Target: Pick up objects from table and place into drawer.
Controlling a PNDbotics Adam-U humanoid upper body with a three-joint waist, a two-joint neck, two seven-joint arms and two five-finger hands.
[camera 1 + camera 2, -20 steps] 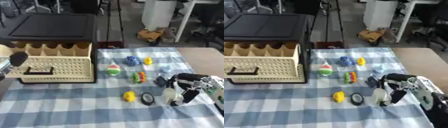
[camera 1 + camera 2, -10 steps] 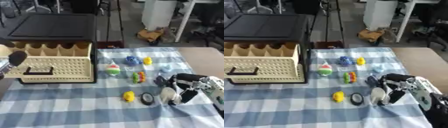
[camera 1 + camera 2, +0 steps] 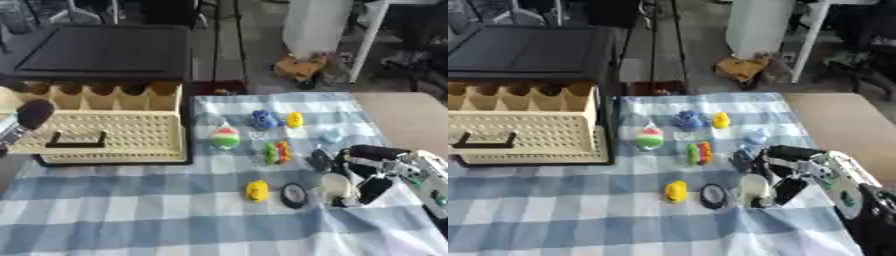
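Two hands: the right hand (image 3: 372,172) is low on the right side of the checked cloth (image 3: 131,215); only a bit of the left hand (image 3: 24,120) shows at the left edge, by the drawer, and I cannot tell how its fingers are.
Right hand's fingers: they curl down around a small pale object (image 3: 333,184) that sits on the cloth. It looks held, but not lifted yet.
Close by: a dark round ring (image 3: 293,194) lies just left of the pale object, and a yellow toy (image 3: 256,190) lies a little further left.
Middle of the cloth: a green and orange toy (image 3: 276,152) and a green, white and red toy (image 3: 225,138).
Further back: a blue toy (image 3: 262,119), a small yellow toy (image 3: 295,119) beside it, and a light blue bit (image 3: 332,136) to the right.
Drawer: the cream drawer (image 3: 101,130) stands pulled out at the far left, with a dark handle (image 3: 74,142) on its front and pockets along the back. It is well apart from the right hand.
How to do it well: I think the hand should close fully on the pale object first, then lift straight up so it does not knock the ring.
Watch out: the way to the drawer goes over the other toys, so carry it high, then let go over the open part.
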